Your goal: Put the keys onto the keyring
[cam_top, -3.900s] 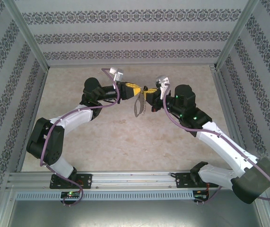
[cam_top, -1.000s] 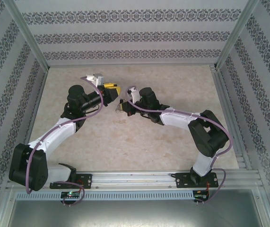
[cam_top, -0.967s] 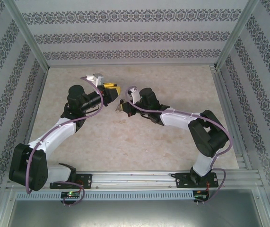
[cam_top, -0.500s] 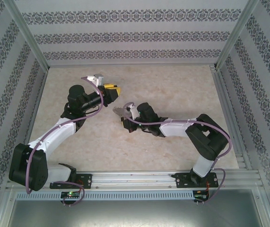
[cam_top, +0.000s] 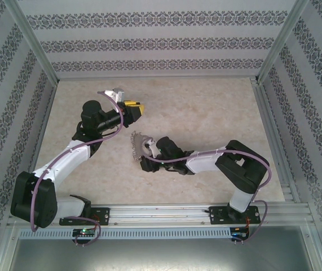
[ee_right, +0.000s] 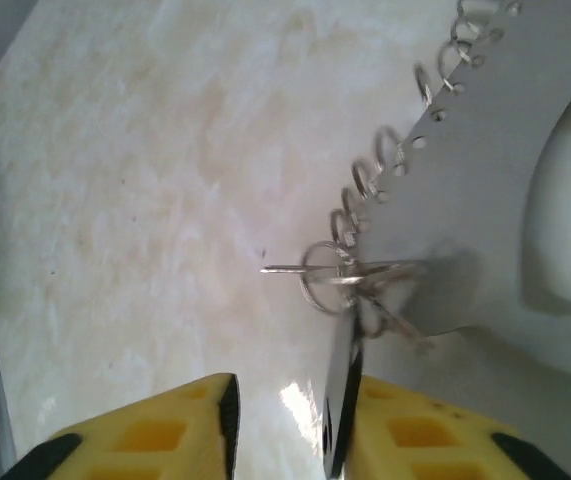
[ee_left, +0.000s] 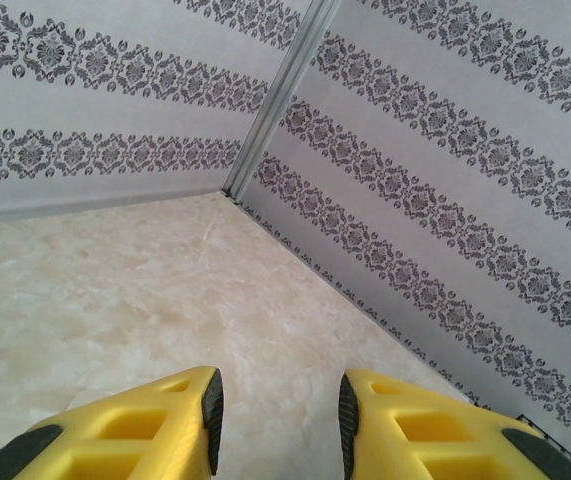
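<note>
Right wrist view: the keyring [ee_right: 485, 190], a flat grey plate with small wire rings [ee_right: 365, 190] along its edge, lies on the bench [ee_right: 115, 200] just ahead of the right end effector [ee_right: 285, 412]. The yellow fingers [ee_right: 165, 430] stand partly apart and clamp nothing. A thin dark strip [ee_right: 339, 400] below the rings rests against one inner pad; whether it is the key I cannot tell. The left end effector [ee_left: 277, 412] hovers partly open, nothing between its fingers, well apart from the keyring.

Marbled table [cam_top: 217, 107], patterned walls [cam_top: 161, 45]
</note>
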Robot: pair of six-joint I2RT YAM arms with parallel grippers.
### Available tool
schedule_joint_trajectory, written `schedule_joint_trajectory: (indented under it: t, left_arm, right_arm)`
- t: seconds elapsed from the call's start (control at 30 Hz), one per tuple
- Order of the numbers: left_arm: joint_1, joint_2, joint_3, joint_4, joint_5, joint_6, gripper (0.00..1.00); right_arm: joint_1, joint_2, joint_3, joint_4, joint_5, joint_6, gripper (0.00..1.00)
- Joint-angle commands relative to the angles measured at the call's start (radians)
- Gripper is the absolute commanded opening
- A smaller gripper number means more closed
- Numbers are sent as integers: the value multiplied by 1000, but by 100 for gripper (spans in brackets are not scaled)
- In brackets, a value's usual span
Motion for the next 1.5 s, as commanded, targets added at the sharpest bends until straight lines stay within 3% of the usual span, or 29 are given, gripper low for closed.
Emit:
schedule_joint_trajectory:
  t: [0.0,0.23,0.37,0.43,0.47,0.5,0.6,0.8,0.9,1.03,1.13,1.47]
  left_arm:
    - [11,-19,37,-23,34,-12,38]
    - [10,-45,37,-42,44,-6,39]
    - [11,-59,24,-64,35,16,46]
    - [11,-68,13,-80,11,32,57]
    - [10,-76,2,-81,-10,41,69]
    - [10,-81,-11,-77,-34,51,100]
    - [10,-100,-71,-29,-124,76,100]
    - [11,-173,-259,170,-412,212,100]
    - [10,-206,-285,120,-587,302,100]
    - [39,-191,-293,35,-735,480,100]
    - [101,-146,-350,118,-776,495,100]
    - [210,33,-459,344,-822,502,100]
  right_arm:
    - [36,-64,-58,24,-5,11,45]
    - [35,-351,-142,-120,75,-30,71]
    - [-22,-529,-150,-233,142,-63,81]
    - [-69,-618,-153,-288,181,-77,85]
    - [-97,-664,-154,-318,217,-81,89]
    - [-131,-706,-154,-346,242,-84,92]
    - [-240,-824,-147,-426,355,-76,98]
    - [-456,-974,-135,-520,691,-41,98]
    - [-549,-974,-152,-476,885,-44,98]
    - [-708,-898,-167,-410,938,-70,98]
    - [-796,-792,-170,-366,947,-64,98]
    - [-799,-366,-232,89,1030,-268,98]
